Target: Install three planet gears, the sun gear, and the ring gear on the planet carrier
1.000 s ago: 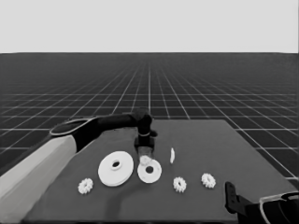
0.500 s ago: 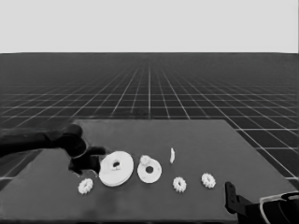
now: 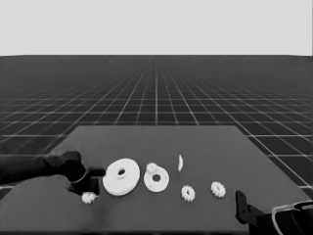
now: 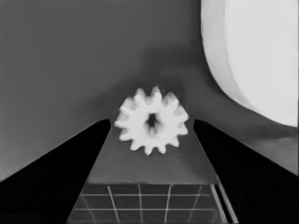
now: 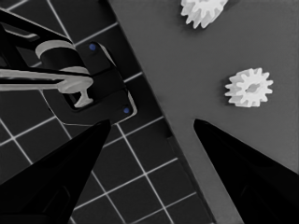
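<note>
My left gripper (image 3: 87, 187) hangs open at the table's front left, just above a planet gear (image 3: 89, 197). In the left wrist view this gear (image 4: 152, 121) lies flat between the two fingertips, touching neither. Right beside it stands the ring gear, the larger round part (image 3: 121, 176), whose rim (image 4: 247, 60) shows large. The planet carrier, the smaller round part (image 3: 157, 180), lies to its right with one gear (image 3: 151, 168) resting on its far left edge. Two more gears (image 3: 188, 193) (image 3: 218, 189) lie front right. My right gripper (image 5: 152, 123) is parked open at the front right corner.
A thin white piece (image 3: 180, 162) stands on edge behind the two right-hand gears. The right wrist view shows those gears (image 5: 249, 87) (image 5: 203, 9) near the table's edge, with dark machinery (image 5: 88, 88) past it over the floor's grid.
My left arm left a gear on the smaller round part, swung left past the larger one, and came down over the front-left gear. The right arm stayed put.
</note>
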